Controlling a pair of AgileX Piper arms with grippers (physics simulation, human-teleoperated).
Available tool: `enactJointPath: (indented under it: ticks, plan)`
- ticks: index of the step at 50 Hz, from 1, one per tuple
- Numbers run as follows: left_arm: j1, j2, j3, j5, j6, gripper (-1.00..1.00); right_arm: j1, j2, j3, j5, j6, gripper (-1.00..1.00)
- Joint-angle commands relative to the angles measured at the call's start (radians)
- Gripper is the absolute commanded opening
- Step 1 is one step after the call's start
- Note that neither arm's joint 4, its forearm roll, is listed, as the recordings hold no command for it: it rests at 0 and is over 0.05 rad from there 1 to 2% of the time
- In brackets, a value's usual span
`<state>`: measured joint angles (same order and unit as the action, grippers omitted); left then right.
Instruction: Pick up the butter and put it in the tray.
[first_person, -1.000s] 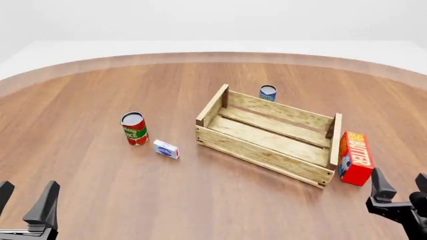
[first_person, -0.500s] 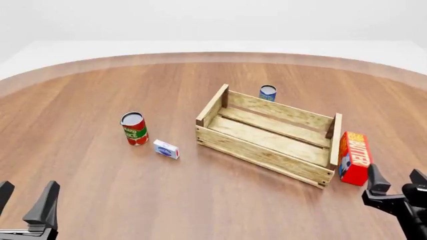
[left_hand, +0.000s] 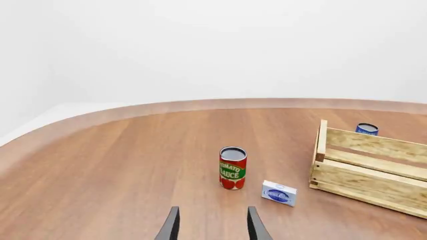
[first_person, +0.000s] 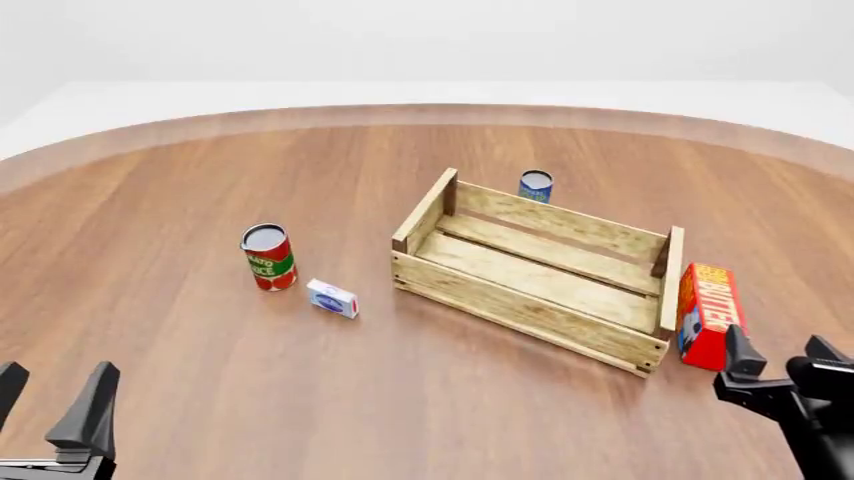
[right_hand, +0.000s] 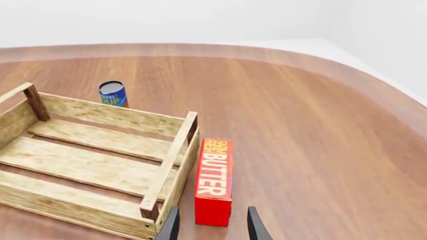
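The butter (first_person: 706, 314), a red and orange carton with a blue patch on its near end, stands on its long edge on the table just right of the tray (first_person: 541, 268), a light-wood slatted crate. In the right wrist view the butter (right_hand: 214, 179) lies straight ahead of the fingers, beside the tray's end board (right_hand: 172, 165). My right gripper (first_person: 774, 362) is open and empty, just in front of the butter's near end. My left gripper (first_person: 51, 390) is open and empty at the near left, far from both.
A tomato sauce can (first_person: 268, 256) and a small white-blue box (first_person: 332, 298) stand left of the tray. A small blue can (first_person: 535, 185) stands behind the tray. The table's curved far edge (first_person: 427, 112) runs across the back.
My right gripper has moved forward and left toward the butter's near end. The left gripper and all objects have stayed still.
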<state>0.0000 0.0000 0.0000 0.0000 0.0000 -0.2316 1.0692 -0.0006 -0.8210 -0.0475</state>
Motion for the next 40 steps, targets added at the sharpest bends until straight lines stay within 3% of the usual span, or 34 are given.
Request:
enactJointPath:
  ticks: [1,40]
  plan:
    - [0.0,0.0,0.0,0.0,0.0,1.0,-0.001,0.101,0.0,-0.09,0.001,1.0]
    - [0.0,0.0,0.0,0.0,0.0,1.0,-0.006,0.238,0.0,-0.222,-0.001,1.0]
